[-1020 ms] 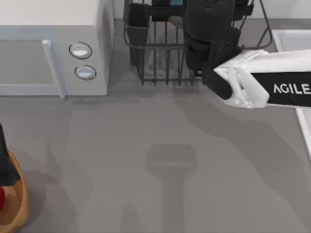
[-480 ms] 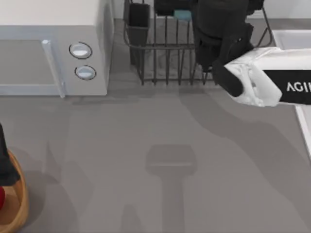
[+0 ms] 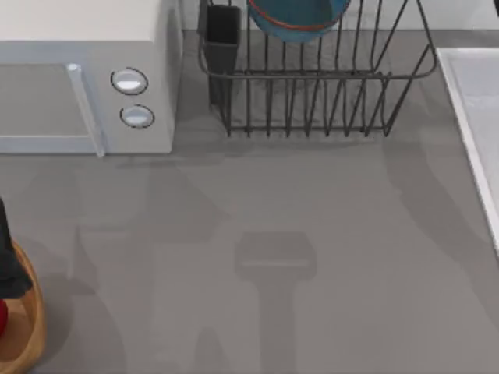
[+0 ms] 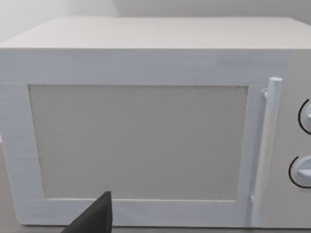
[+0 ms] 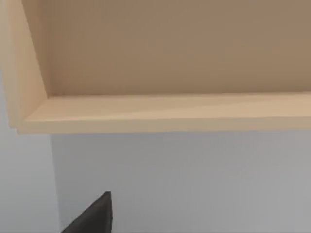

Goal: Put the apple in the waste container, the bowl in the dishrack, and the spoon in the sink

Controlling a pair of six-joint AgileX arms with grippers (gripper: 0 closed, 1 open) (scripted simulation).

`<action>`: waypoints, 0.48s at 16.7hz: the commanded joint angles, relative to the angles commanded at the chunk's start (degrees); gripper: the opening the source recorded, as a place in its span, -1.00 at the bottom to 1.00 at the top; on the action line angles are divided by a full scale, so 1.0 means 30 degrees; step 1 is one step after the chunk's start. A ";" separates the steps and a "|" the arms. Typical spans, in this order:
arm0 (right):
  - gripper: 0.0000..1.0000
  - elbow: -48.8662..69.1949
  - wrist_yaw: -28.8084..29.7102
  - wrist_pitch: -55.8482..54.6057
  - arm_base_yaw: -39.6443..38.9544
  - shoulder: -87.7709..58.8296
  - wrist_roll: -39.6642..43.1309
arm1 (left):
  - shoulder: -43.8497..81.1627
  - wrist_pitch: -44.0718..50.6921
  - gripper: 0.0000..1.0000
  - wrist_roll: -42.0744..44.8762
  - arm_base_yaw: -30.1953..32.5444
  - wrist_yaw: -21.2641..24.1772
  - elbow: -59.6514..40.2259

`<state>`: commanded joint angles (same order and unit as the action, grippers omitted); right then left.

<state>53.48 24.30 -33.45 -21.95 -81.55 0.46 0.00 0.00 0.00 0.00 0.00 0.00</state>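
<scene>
The bowl [image 3: 299, 17], blue-teal inside with a thin reddish-brown rim, sits in the dishrack [image 3: 316, 74] at the table's far edge; the apple [image 3: 2, 319] lies in the waste container [image 3: 30, 319] at the left edge. With the spoon left, we judge it best to locate it first, then carry it low to the sink [image 3: 472, 101]. We cannot tell whether either gripper's fingers are open or closed.

Grey table [image 3: 312, 257] with microwave [image 3: 78, 78], dishrack [image 3: 312, 101], waste container [image 3: 27, 327], sink [image 3: 475, 101].

A plain grey worktop [image 3: 312, 234] carried a white microwave [image 3: 78, 78] at its far left corner. Soft shadows lay across the worktop's middle. Elsewhere, a pale wooden shelf [image 5: 165, 111] hung on a light grey wall [image 5: 194, 184].
</scene>
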 joint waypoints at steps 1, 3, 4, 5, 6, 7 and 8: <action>1.00 -0.1180 -0.0505 0.0364 0.0453 0.1899 -0.0021 | 0.0000 0.0000 1.00 0.0000 0.0000 0.0000 0.0000; 1.00 -0.3185 -0.1266 0.0919 0.1107 0.5324 -0.0049 | 0.0000 0.0000 1.00 0.0000 0.0000 0.0000 0.0000; 1.00 -0.4003 -0.1599 0.1216 0.1414 0.6843 -0.0049 | 0.0000 0.0000 1.00 0.0000 0.0000 0.0000 0.0000; 1.00 -0.4716 -0.1938 0.1536 0.1745 0.8240 -0.0033 | 0.0000 0.0000 1.00 0.0000 0.0000 0.0000 0.0000; 1.00 -0.5336 -0.2274 0.1855 0.2116 0.9513 -0.0002 | 0.0000 0.0000 1.00 0.0000 0.0000 0.0000 0.0000; 1.00 -0.5940 -0.2551 0.2125 0.2466 1.0622 0.0039 | 0.0000 0.0000 1.00 0.0000 0.0000 0.0000 0.0000; 1.00 -0.6654 -0.2814 0.2424 0.2746 1.1611 0.0062 | 0.0000 0.0000 1.00 0.0000 0.0000 0.0000 0.0000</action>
<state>33.51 15.86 -26.18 -13.71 -46.72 0.65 0.00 0.00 0.00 0.00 0.00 0.00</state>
